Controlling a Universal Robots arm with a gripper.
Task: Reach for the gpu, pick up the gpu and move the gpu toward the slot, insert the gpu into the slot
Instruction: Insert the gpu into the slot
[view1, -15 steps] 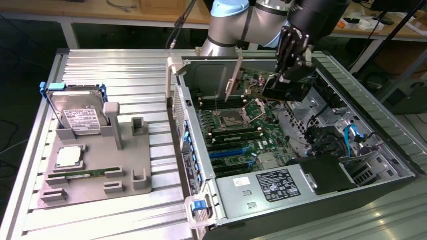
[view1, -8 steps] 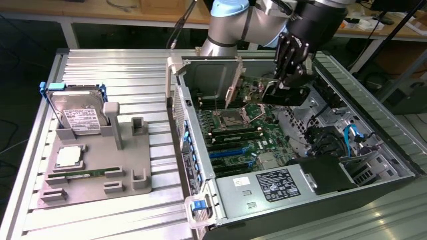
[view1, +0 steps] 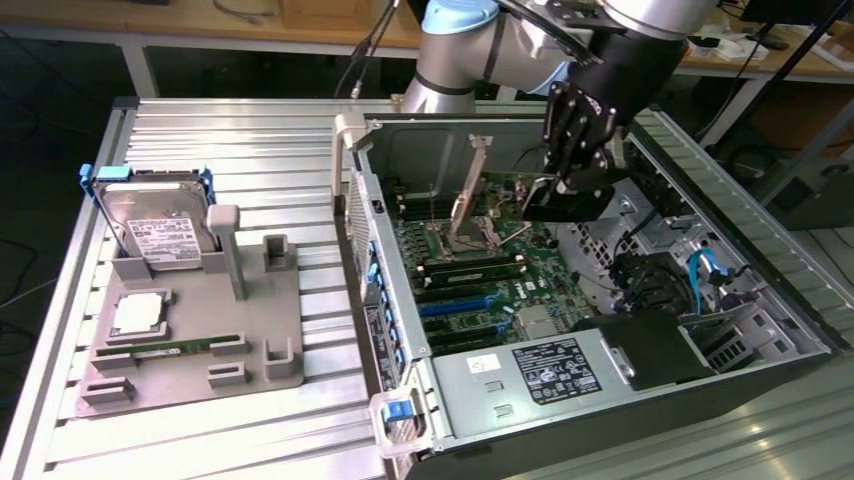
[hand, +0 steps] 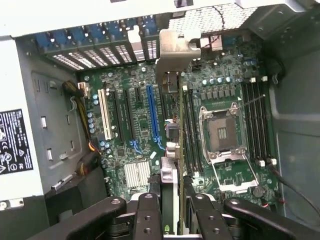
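My gripper (view1: 581, 185) is above the open computer case (view1: 400, 400), shut on the gpu (view1: 561, 205). In the wrist view the gpu (hand: 172, 150) shows edge-on, running from my black fingers (hand: 147, 215) out to its silver end bracket (hand: 172, 55) at the case's rear wall. It hangs above the green motherboard (hand: 125, 100), between the long blue slot (hand: 152, 115) and the memory slots beside the empty CPU socket (hand: 220, 132). Whether its lower edge touches a slot I cannot tell.
A grey fixture (view1: 200, 330) on the table at the exterior view's left holds a silver hard drive (view1: 160, 235), a memory stick (view1: 154, 350) and a square chip. The power supply (view1: 534, 375), drive bays and blue cables (view1: 701, 270) crowd the case.
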